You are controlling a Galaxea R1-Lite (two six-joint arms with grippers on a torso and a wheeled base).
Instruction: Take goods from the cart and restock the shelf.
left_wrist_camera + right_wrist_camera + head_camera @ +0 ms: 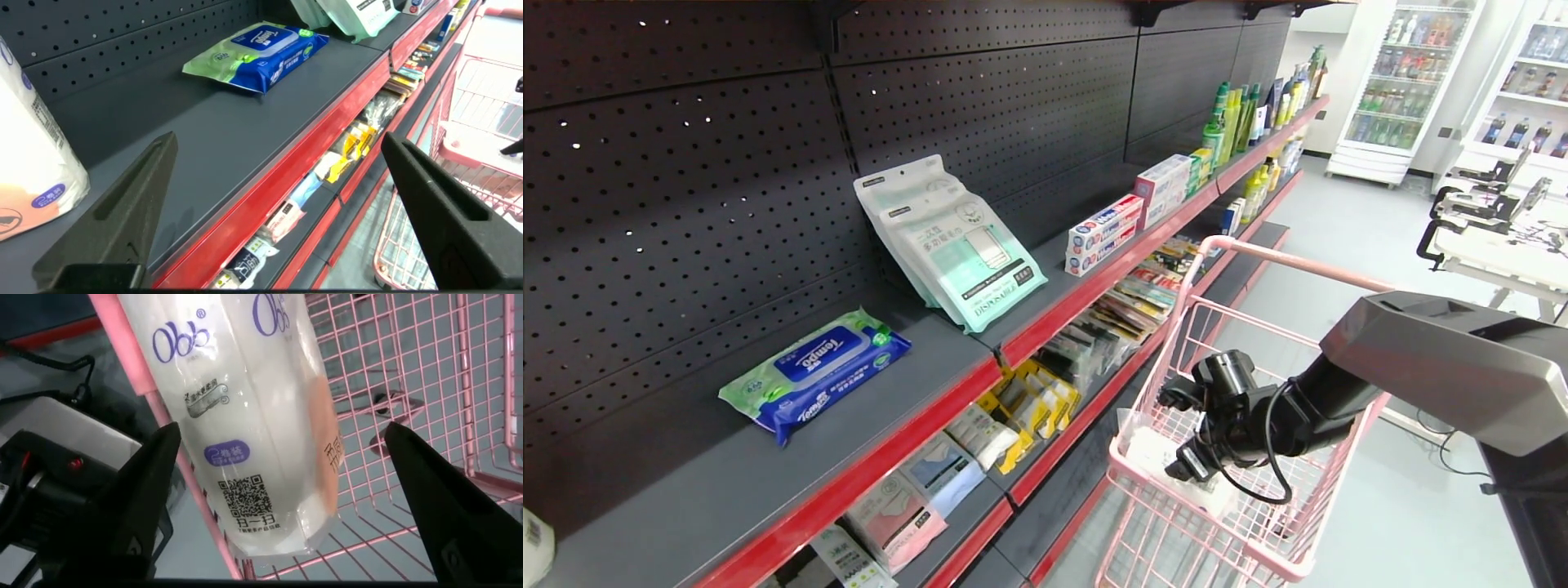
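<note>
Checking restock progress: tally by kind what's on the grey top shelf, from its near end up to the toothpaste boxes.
Blue-and-green flat wet-wipes pack: 1
Mint-green plastic pouches: 2
White plastic-wrapped paper-roll pack: 1
Total: 4

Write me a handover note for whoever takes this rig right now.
Left hand: open, empty, over the shelf.
Right hand: open, down in the cart, fingers either side of a white roll pack, not closed yet.
Done: a similar roll pack sits on the shelf, along from the wet wipes.
Left: grip the cart pack, lift it, shelve it.
</note>
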